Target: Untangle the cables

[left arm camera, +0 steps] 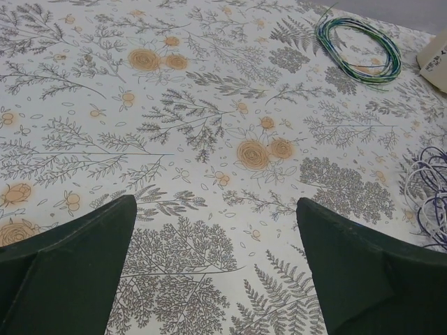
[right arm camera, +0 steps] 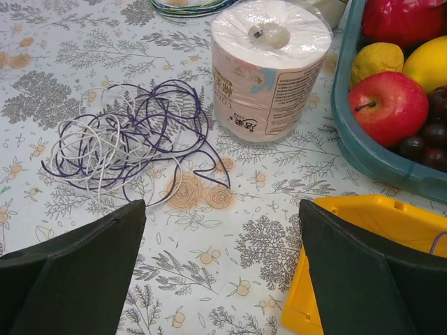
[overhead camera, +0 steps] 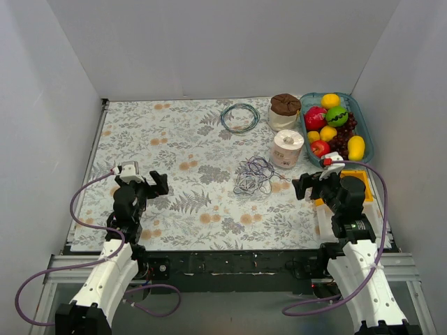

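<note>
A tangle of thin white and purple cables [overhead camera: 253, 176] lies mid-table; it shows in the right wrist view [right arm camera: 129, 143] and at the right edge of the left wrist view [left arm camera: 431, 195]. A coiled green-blue cable [overhead camera: 239, 117] lies apart at the back, seen in the left wrist view [left arm camera: 359, 50]. My left gripper [overhead camera: 152, 184] is open and empty over bare cloth, left of the tangle. My right gripper [overhead camera: 307, 185] is open and empty, right of the tangle, nothing between its jaws.
A toilet paper roll [overhead camera: 287, 149] stands right behind the tangle [right arm camera: 269, 66]. A brown-lidded jar [overhead camera: 285, 112] and a teal fruit basket [overhead camera: 367, 137] are at the back right. A yellow tray [right arm camera: 370, 230] lies beside my right gripper.
</note>
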`<state>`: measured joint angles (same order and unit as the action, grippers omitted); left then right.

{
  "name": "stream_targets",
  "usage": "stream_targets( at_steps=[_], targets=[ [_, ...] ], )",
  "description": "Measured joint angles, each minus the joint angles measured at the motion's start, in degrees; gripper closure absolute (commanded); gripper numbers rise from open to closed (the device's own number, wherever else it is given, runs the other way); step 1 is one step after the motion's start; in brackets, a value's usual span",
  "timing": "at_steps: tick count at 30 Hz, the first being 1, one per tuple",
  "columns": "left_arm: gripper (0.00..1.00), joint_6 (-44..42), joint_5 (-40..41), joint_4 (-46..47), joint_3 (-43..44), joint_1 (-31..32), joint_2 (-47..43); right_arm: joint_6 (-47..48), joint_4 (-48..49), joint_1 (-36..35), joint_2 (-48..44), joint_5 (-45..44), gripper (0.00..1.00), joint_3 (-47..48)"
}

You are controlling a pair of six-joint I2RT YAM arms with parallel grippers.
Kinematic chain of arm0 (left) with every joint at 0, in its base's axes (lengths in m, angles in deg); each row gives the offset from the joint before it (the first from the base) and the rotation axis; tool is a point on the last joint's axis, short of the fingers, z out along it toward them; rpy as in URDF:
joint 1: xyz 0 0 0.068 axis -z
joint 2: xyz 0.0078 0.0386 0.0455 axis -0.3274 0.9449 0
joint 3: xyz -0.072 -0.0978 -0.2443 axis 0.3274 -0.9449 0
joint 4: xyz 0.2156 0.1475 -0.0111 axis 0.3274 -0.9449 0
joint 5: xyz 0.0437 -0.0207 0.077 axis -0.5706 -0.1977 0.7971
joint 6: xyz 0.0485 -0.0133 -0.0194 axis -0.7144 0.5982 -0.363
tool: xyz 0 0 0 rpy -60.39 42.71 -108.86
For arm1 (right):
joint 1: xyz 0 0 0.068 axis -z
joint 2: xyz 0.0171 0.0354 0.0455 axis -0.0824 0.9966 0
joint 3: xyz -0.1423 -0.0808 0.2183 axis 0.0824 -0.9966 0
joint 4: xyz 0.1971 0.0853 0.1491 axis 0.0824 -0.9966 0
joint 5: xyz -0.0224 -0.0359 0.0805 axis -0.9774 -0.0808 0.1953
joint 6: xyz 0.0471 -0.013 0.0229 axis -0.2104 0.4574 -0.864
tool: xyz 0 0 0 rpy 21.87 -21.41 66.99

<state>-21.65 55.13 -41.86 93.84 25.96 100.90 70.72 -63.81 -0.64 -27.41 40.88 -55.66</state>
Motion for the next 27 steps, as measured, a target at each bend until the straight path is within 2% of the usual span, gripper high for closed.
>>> stream_targets(
  at_steps=[4,9,14,16,18,24,27],
  targets=[
    [0.02,-2.40,-5.20,-1.05,0.87,-0.02,0.00,-0.44,0.09,0.00,-0.17,1.16,0.02,0.00],
    [0.02,-8.68,-20.41,-3.48,5.49,-0.04,1.75,-1.97,-0.22,0.02,2.14,4.28,0.02,1.99],
    [0.02,-10.43,-38.38,-6.03,14.82,-0.04,10.91,-3.19,-2.80,0.00,7.74,7.28,0.03,9.70],
    [0.02,-10.82,-42.88,-7.08,18.29,0.66,15.63,-3.69,-3.41,0.00,10.56,7.80,0.04,13.14],
    [0.02,-13.35,-43.74,-10.64,22.84,3.30,21.55,-4.26,-3.69,0.00,12.52,8.31,0.04,14.93],
    [0.02,-29.83,-38.53,-23.50,40.17,22.34,39.19,-6.10,-4.68,0.00,13.42,8.85,0.04,14.05],
    [0.02,-36.35,-37.29,-26.95,51.28,27.65,50.77,-7.10,-4.66,0.00,12.17,8.41,0.04,12.55]
  ],
)
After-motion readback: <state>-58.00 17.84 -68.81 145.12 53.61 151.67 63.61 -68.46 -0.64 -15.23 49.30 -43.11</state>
